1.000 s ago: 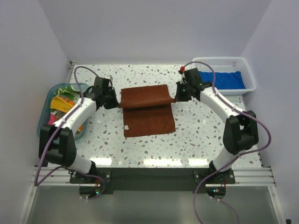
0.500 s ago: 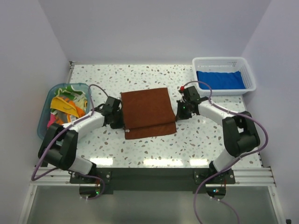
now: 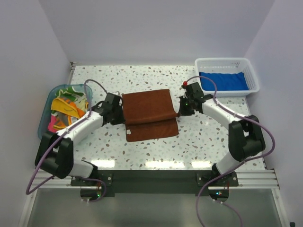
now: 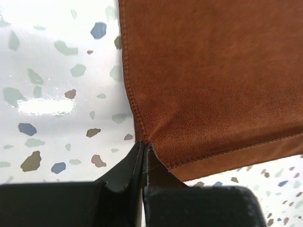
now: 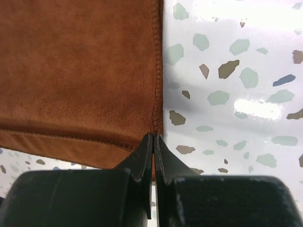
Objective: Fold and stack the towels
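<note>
White terrazzo-patterned table (image 3: 203, 137) stands between plain pale walls, with both arm bases bolted along its near edge. At the centre of the table lies the rust-brown towel (image 3: 147, 111), folded over on itself: the upper layer covers most of the lower layer, and a strip of the lower layer shows along the near edge, with a small white tag (image 3: 128, 131) at its left side. The left gripper (image 3: 124, 120) is positioned at the left near corner of the upper layer. In the left wrist view, its fingers (image 4: 128, 170) are pressed together on the stitched hem at that corner, and the fabric puckers where it is pinched. The right gripper (image 3: 178, 114) is positioned at the opposite near corner. In the right wrist view, its fingers (image 5: 173, 168) are pressed together on the hem of the towel's right edge. At the far right corner of the table sits a white mesh basket (image 3: 252, 72) containing a royal blue towel (image 3: 222, 80) laid flat. At the left edge sits a translucent teal tub (image 3: 43, 120) holding a heap of unfolded towels (image 3: 64, 106) in orange, yellow, green and pink.
</note>
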Controlling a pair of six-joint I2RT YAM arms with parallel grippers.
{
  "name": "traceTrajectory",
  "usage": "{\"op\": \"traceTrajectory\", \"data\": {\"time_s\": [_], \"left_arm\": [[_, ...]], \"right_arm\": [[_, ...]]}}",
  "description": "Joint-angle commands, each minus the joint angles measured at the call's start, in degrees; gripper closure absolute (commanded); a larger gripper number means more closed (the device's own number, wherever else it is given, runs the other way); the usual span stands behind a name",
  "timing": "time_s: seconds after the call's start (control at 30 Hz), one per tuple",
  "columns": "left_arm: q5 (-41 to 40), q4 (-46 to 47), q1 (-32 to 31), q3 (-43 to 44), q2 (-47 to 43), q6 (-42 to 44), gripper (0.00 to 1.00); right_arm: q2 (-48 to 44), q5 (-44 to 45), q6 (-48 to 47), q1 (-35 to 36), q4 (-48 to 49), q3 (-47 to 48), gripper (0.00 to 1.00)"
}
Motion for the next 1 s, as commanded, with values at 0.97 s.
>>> {"op": "traceTrajectory", "data": {"time_s": [0.97], "left_arm": [[-2.9,5.0,-10.5,-15.7,-5.8,-8.4,0.98]], "right_arm": [[-8.5,3.9,1.4,2.6,1.9,-15.7,1.0]]}}
